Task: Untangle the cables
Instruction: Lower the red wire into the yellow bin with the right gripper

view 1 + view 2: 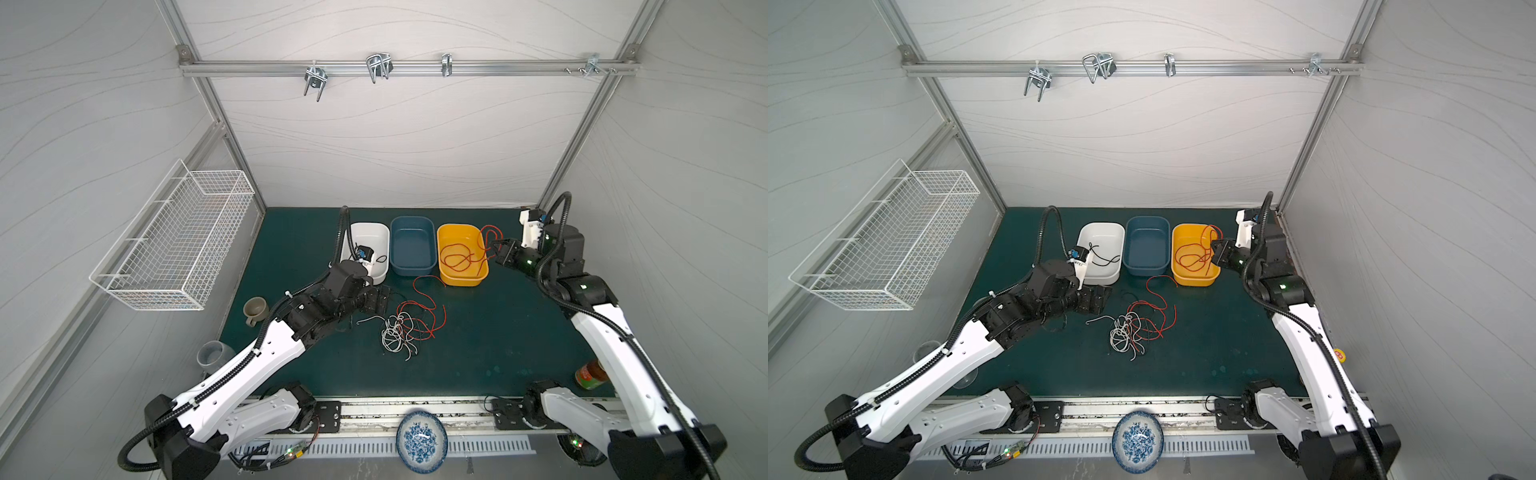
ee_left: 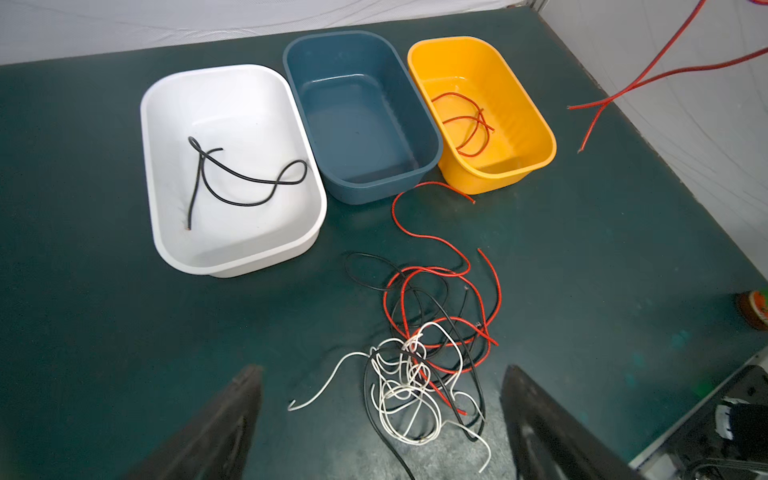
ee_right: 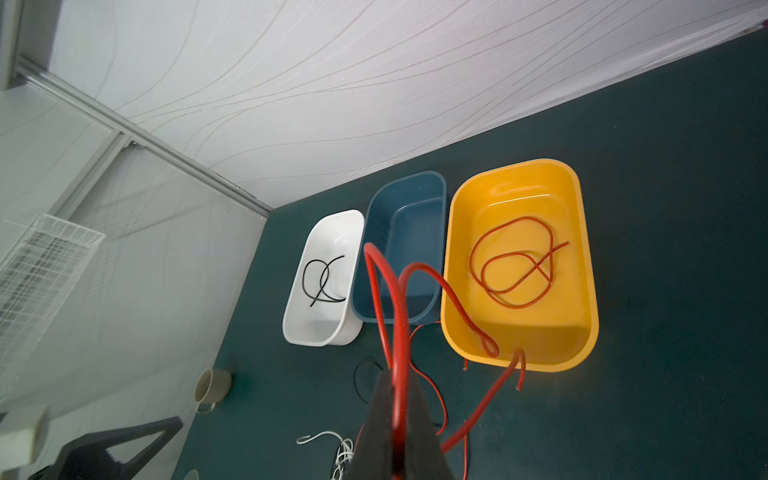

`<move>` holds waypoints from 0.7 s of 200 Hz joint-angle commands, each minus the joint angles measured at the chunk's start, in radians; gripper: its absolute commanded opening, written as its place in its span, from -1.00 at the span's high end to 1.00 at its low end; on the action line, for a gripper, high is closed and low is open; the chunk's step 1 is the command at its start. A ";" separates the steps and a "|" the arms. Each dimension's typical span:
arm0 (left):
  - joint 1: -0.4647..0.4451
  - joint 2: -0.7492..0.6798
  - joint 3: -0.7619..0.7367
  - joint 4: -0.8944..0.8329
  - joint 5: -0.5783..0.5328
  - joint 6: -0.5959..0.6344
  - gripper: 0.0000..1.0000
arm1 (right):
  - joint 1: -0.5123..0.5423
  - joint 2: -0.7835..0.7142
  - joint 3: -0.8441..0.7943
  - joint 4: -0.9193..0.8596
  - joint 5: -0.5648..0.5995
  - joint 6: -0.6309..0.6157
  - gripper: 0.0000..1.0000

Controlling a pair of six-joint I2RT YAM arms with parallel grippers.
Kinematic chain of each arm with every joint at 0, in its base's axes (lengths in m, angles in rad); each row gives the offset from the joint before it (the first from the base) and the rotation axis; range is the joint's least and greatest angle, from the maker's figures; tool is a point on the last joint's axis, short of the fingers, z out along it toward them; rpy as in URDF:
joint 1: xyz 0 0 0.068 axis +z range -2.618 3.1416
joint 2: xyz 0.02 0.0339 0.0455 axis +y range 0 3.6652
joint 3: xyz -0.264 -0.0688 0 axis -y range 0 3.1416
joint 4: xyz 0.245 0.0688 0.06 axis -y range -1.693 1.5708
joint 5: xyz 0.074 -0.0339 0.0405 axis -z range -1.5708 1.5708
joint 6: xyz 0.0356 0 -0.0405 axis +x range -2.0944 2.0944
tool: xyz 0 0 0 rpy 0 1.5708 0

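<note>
The left pincer is wide open and holds nothing; it is near the messy pile of cables on the green mat; the right pincer is squeezed tight on a thin red cable beside the yellow tub; one black cable lies in the white tub.

Red cable — far end cropped
</note>
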 commanded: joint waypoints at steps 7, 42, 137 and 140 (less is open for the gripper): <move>0.001 -0.021 0.003 0.021 -0.102 0.008 -0.99 | -0.010 0.105 0.015 0.100 0.035 -0.022 1.00; -0.009 -0.046 -0.010 0.024 -0.204 0.005 -0.99 | -0.009 0.272 0.076 0.152 0.039 -0.035 1.00; -0.018 -0.036 -0.005 0.012 -0.265 -0.002 -0.99 | -0.004 0.636 0.212 0.213 0.003 -0.034 1.00; -0.018 -0.036 -0.005 0.012 -0.264 -0.002 -0.99 | -0.004 0.643 0.214 0.211 0.004 -0.035 1.00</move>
